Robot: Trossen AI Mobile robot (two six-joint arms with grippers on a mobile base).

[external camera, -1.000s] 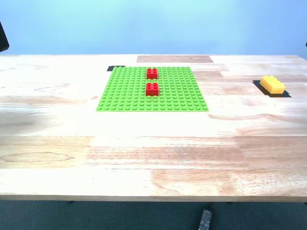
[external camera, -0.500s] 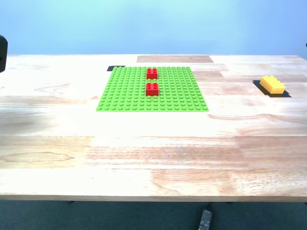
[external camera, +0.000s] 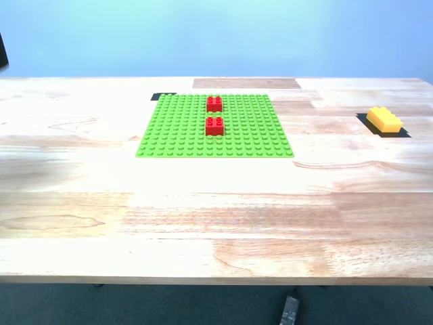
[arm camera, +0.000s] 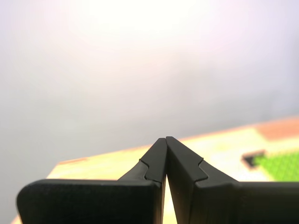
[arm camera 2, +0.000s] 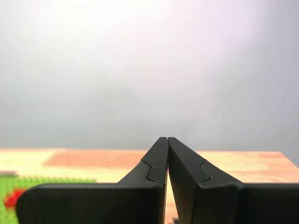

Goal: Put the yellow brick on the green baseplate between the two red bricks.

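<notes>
The wooden tabletop (external camera: 216,217) fills the exterior view. The green baseplate (external camera: 176,132) lies flat toward its far side, near the middle. The yellow brick (external camera: 383,120) sits well apart from it, on a dark patch near the exterior view's right edge, untouched. The two red bricks (external camera: 214,115) stand on the baseplate in a line running away from the camera, with a narrow gap between them.

That gap looks short against the yellow brick's length, so a brick brought in lengthwise could catch on a red brick; a skewed approach could also leave it misaligned on the studs.

Only a bit of one end effector is seen in the exterior view, at its left edge. The wrist views show both: the first end effector (arm camera: 165,139) and the second end effector (arm camera 2: 167,138) are each closed tip to tip on nothing, held above the tabletop. The yellow brick is absent from both wrist views.
</notes>
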